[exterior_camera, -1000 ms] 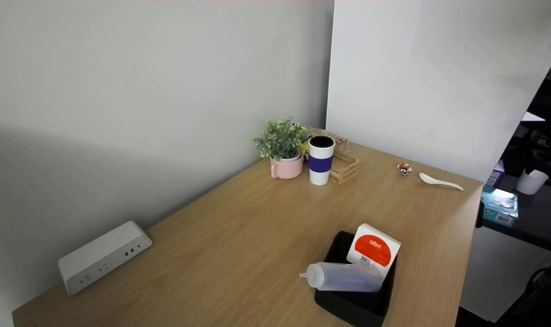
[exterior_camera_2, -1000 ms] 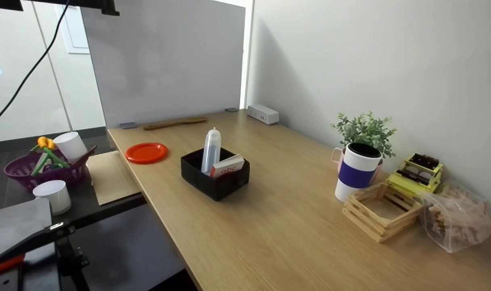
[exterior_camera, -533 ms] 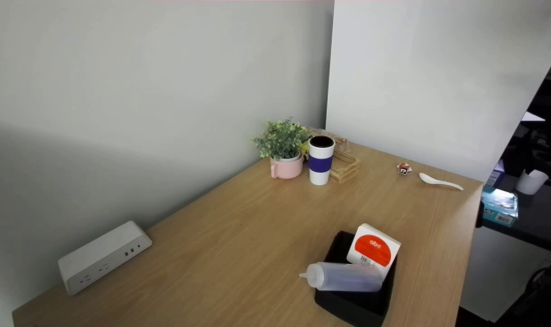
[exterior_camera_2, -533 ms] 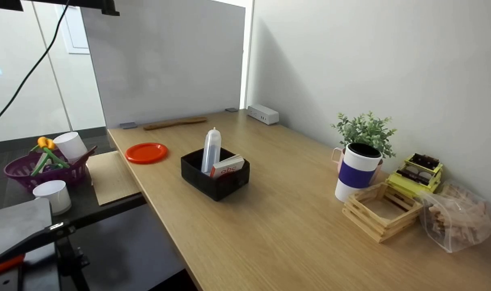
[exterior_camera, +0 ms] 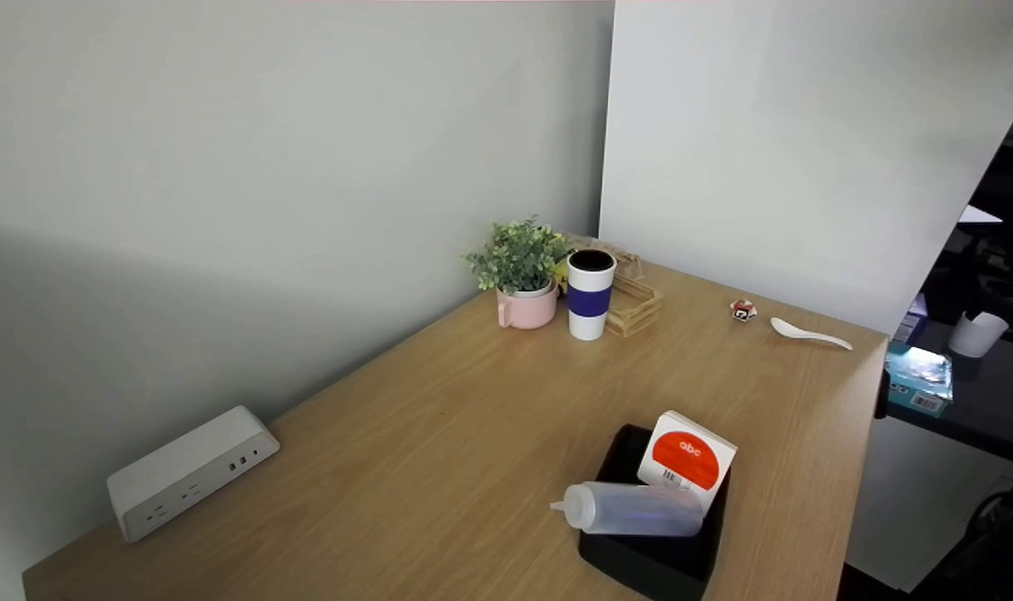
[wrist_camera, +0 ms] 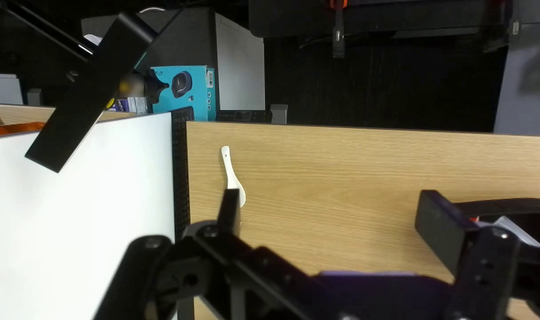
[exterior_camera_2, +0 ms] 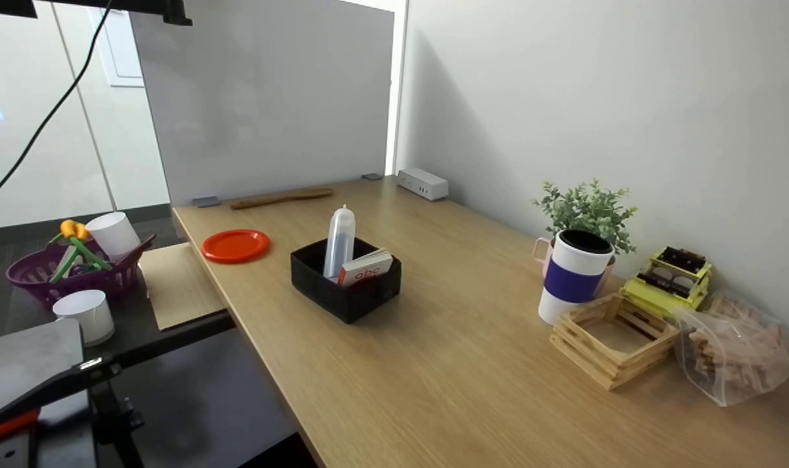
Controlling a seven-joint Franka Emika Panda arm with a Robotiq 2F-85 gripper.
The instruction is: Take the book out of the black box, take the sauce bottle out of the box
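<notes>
Awaiting both removals, neither done, seemingly: book (exterior_camera: pixel 687 455) and bottle (exterior_camera: pixel 642 510) are resting inside the black box (exterior_camera: pixel 652 569), lower right in an exterior view. Jaws are gaping wide in the wrist view, holding nothing. Wooden desk (exterior_camera: pixel 431 484) is running along a grey wall (exterior_camera: pixel 306 167), potted plant (exterior_camera: pixel 517 260) standing mid-frame.

Book (exterior_camera_2: pixel 366 267) and sauce bottle (exterior_camera_2: pixel 340 244) in box (exterior_camera_2: pixel 320 288), on table (exterior_camera_2: pixel 472 338).

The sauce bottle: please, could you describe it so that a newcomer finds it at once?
On the wooden table, find the black box. It holds a white book with a red circle, and the sauce bottle. Unlike the book, the bottle is slim and translucent, with a pointed nozzle.
</notes>
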